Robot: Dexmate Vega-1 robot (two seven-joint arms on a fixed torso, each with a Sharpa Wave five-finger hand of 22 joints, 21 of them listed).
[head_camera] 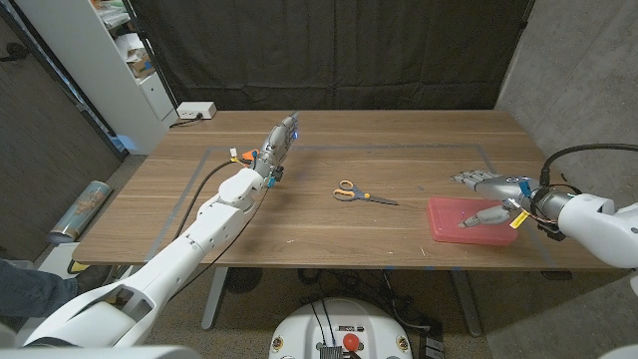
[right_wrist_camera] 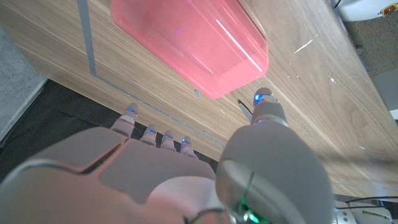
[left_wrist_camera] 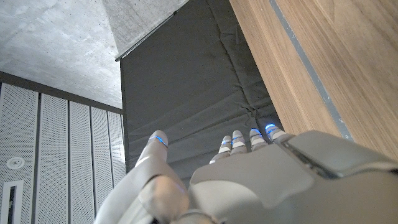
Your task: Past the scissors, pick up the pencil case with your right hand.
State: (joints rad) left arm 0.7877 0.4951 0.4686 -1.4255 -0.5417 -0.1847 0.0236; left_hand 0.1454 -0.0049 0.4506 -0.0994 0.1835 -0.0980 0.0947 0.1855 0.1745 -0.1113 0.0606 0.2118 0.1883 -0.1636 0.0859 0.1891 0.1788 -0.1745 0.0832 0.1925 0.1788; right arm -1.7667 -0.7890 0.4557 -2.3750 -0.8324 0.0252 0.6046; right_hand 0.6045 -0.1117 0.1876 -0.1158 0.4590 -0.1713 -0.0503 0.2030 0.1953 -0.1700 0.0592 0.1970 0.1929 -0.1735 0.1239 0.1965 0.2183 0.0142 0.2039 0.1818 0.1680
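Note:
The pink translucent pencil case [head_camera: 451, 216] lies on the wooden table [head_camera: 399, 150] at the right, right of the scissors [head_camera: 361, 194] with orange and blue handles at mid-table. My right hand [head_camera: 490, 197] is at the case's right end, fingers spread past its far edge and thumb over its top. In the right wrist view the case [right_wrist_camera: 193, 43] lies just ahead of that hand [right_wrist_camera: 186, 180], between thumb and fingers, with no grip visible. My left hand [head_camera: 279, 140] is raised over the table's far left, fingers stretched out and empty; the left wrist view shows the hand [left_wrist_camera: 249, 174] against the dark curtain.
A grey tape outline [head_camera: 399, 147] frames the work area. A white power strip [head_camera: 194, 110] sits at the far left corner, with a white shelf unit [head_camera: 110, 60] behind it. The table's right edge is close to my right arm.

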